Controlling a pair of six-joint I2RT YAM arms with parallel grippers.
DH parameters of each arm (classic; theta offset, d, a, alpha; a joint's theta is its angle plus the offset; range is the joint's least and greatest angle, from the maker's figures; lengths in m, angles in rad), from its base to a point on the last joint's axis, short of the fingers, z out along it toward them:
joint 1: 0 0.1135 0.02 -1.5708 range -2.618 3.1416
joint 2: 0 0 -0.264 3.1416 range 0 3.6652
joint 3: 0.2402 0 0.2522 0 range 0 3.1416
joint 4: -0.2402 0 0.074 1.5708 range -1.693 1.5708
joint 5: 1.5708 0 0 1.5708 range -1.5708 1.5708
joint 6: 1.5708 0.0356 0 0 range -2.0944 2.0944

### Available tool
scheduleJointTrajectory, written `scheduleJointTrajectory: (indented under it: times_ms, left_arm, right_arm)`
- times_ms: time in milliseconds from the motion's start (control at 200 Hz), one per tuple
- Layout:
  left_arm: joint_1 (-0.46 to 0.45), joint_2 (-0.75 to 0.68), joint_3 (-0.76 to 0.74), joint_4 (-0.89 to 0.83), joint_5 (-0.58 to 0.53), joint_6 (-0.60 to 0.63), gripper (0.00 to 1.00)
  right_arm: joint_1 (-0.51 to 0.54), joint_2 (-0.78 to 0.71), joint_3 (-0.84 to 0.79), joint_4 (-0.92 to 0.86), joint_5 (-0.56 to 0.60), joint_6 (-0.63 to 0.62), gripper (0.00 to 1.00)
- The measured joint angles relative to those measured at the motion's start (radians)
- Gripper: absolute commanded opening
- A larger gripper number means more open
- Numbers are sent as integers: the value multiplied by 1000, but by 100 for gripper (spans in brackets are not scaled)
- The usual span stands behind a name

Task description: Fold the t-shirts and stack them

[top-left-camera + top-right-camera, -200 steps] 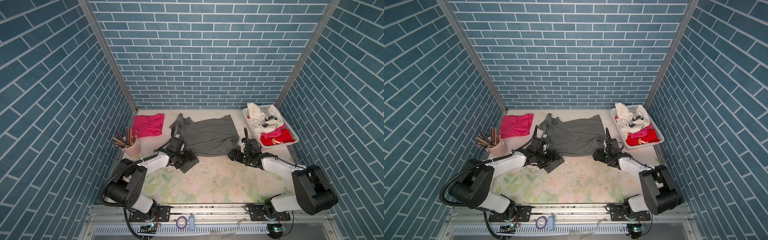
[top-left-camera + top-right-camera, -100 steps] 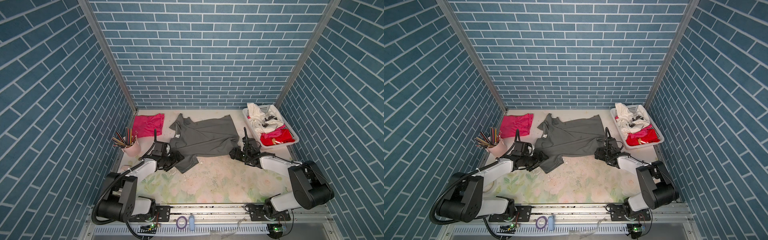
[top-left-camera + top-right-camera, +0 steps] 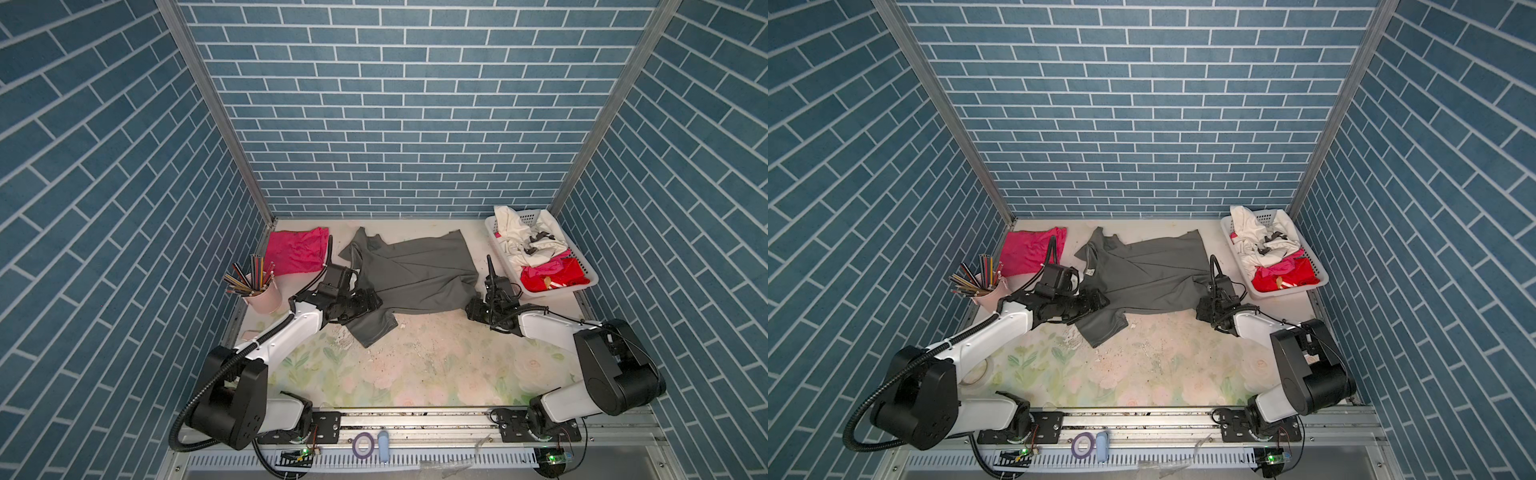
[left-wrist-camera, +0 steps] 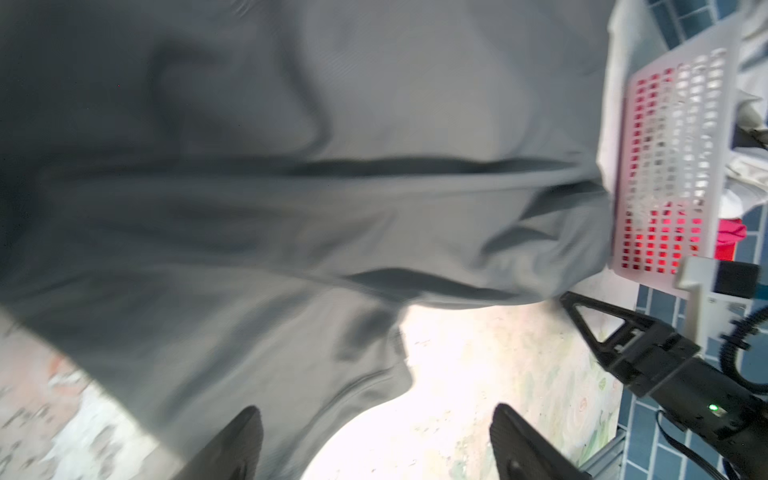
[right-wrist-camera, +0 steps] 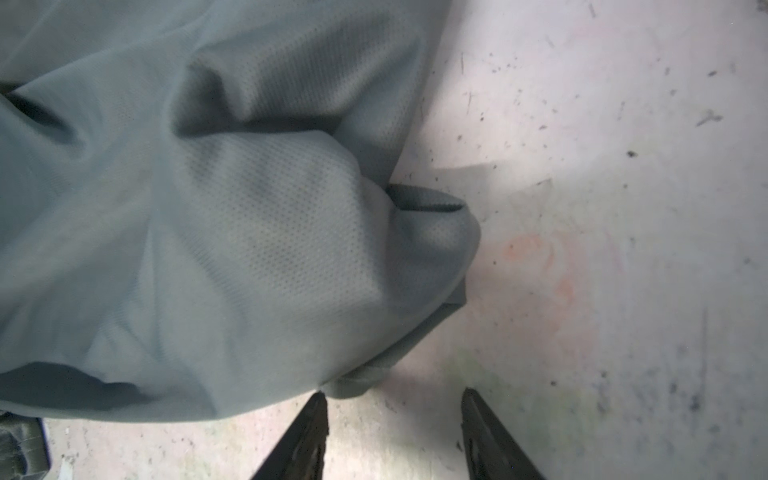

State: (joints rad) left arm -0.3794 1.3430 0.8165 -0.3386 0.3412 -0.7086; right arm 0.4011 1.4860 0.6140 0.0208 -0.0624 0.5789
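Observation:
The dark grey t-shirt (image 3: 415, 270) (image 3: 1150, 270) lies spread and wrinkled across the back middle of the table, one sleeve pointing toward the front. The hot pink t-shirt (image 3: 297, 249) (image 3: 1032, 249) lies flat at the back left. My left gripper (image 3: 365, 301) (image 4: 376, 417) is wide open at the grey sleeve (image 4: 249, 353), one finger over the cloth and the other over bare table. My right gripper (image 3: 473, 309) (image 5: 393, 397) is open at the shirt's lower right corner (image 5: 361, 382). One fingertip touches the hem and nothing lies between the jaws.
A white perforated basket (image 3: 557, 293) (image 3: 1287, 293) holding white, pink and red clothes stands at the back right. A pink cup of pencils (image 3: 264, 297) stands at the left edge. A tape roll (image 3: 362, 442) lies on the front rail.
My left gripper stayed near the grey sleeve and rose. The right gripper stayed at the corner while its jaws narrowed.

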Motion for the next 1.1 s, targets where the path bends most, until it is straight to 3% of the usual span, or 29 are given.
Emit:
scheduleJointTrajectory:
  times_ms: [190, 485, 560, 630, 715, 775, 905, 1095]
  left_arm:
    - [-1, -95, -133, -64, -79, -64, 81]
    - [-6, -148, -307, -7, -8, -210, 64]
    - [-8, -134, -318, 19, -3, -226, 52]
    - [-8, -107, -320, 40, -3, -231, 32]
    - [-9, -70, -320, 71, -3, -230, 21]
    - [-9, -60, -319, 88, -8, -216, 0]
    - [24, -71, -320, 78, -28, -190, 0]
    - [156, -181, -316, 5, -60, -150, 0]
  right_arm:
    - [8, -2, 0, -3, 7, -2, 53]
    - [10, -11, -6, -5, 6, -2, 54]
    - [11, -15, -8, -9, 6, -2, 54]
    - [11, -17, -9, -11, 6, -2, 54]
    - [11, -21, -9, -13, 6, -2, 54]
    - [11, -27, -9, -14, 6, -2, 54]
    - [11, -44, -9, -15, 6, -2, 54]
    - [11, -50, -10, -14, 6, -2, 54]
